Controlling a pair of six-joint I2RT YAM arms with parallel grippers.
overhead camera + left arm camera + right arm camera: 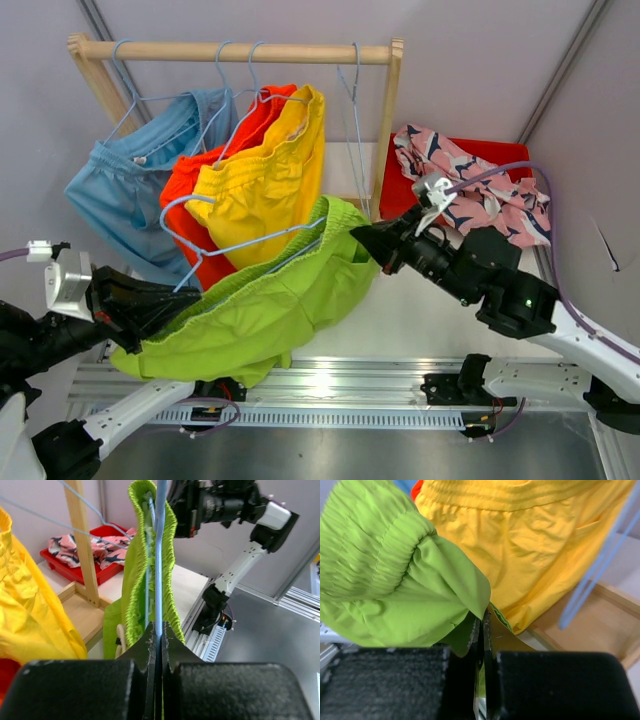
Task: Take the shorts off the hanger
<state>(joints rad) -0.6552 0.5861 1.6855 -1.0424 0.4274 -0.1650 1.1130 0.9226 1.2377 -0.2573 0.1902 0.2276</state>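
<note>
While gripping both ends mid-air, clear of rack: stripping green shorts off hanger. Clamping hanger wire with left pincer, fully closed; pinching shorts' fabric edge with right pincer, closed too. Next, probably: pull right away, slide waistband off wire, hold left steady.

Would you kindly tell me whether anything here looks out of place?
The lime green shorts and their blue hanger are off the rail, slung tilted between the left claw and right claw.
</note>
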